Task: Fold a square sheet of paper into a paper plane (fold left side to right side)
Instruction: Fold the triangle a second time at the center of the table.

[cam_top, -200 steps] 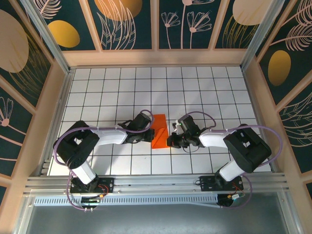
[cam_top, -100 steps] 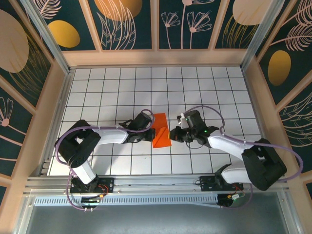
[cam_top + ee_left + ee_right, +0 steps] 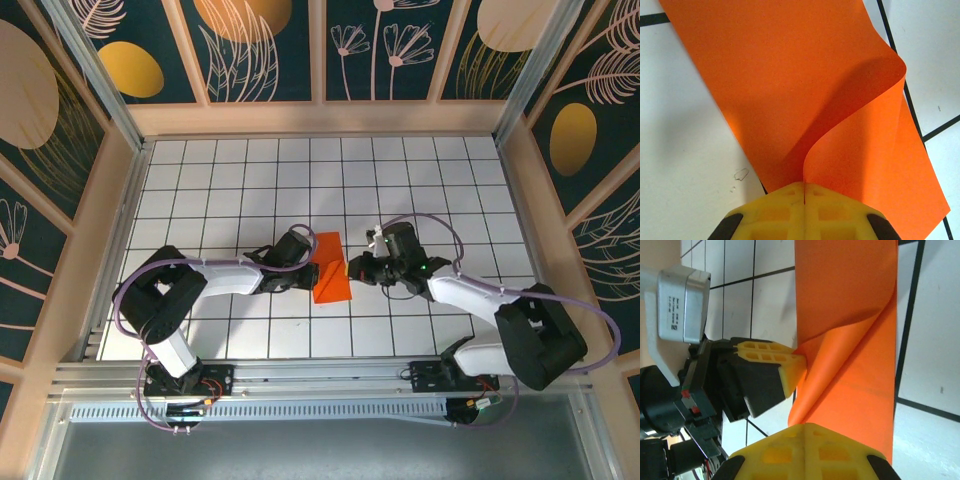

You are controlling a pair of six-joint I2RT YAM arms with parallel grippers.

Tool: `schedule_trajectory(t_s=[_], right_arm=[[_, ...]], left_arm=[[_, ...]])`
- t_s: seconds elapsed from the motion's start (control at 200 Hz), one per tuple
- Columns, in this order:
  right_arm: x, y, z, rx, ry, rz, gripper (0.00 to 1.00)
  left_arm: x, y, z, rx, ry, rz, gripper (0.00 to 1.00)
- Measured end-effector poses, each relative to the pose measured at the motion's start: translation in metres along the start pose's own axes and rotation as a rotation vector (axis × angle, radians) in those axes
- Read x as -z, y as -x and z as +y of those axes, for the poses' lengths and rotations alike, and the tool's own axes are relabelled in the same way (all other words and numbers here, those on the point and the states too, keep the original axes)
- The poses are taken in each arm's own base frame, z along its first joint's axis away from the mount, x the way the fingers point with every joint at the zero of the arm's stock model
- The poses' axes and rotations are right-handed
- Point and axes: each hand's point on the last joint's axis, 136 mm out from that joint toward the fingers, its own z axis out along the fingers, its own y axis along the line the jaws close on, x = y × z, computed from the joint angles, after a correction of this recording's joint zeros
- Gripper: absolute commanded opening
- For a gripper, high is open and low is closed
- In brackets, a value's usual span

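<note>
The square sheet of paper (image 3: 330, 275) is bright orange and lies on the white gridded table, folded over into a tall narrow strip. In the left wrist view the sheet of paper (image 3: 770, 75) curls up in a loose flap whose edge runs between the yellow fingers of my left gripper (image 3: 804, 186), which is shut on it. From above, the left gripper (image 3: 313, 265) sits at the strip's left edge and my right gripper (image 3: 349, 268) at its right edge. The right gripper (image 3: 807, 426) is shut, its tip at the paper's (image 3: 845, 300) rounded fold, opposite the left gripper (image 3: 799, 362).
The table (image 3: 230, 190) is a white surface with a black grid, boxed in by wooden walls (image 3: 120, 200) on three sides. Both arms reach in low from the near edge, the right elbow (image 3: 530, 330) out near the right wall.
The right arm has swung its elbow out to the right and its gripper has moved up at the paper's right edge. The left gripper has stayed put on the flap.
</note>
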Motion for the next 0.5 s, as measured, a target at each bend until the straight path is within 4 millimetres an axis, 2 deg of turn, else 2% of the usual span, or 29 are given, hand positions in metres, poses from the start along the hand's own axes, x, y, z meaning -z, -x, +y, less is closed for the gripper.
schedule_trajectory(t_s=[0.255,0.5], right_arm=[[-0.022,-0.001,-0.004,-0.017,-0.005,0.031,0.00],[-0.045,0.002,0.004,0.002,0.013,0.058,0.00]], left_arm=[[0.000,0.000,-0.001,0.000,-0.003,0.002,0.00],[0.000,0.000,0.000,0.000,-0.003,0.002,0.00]])
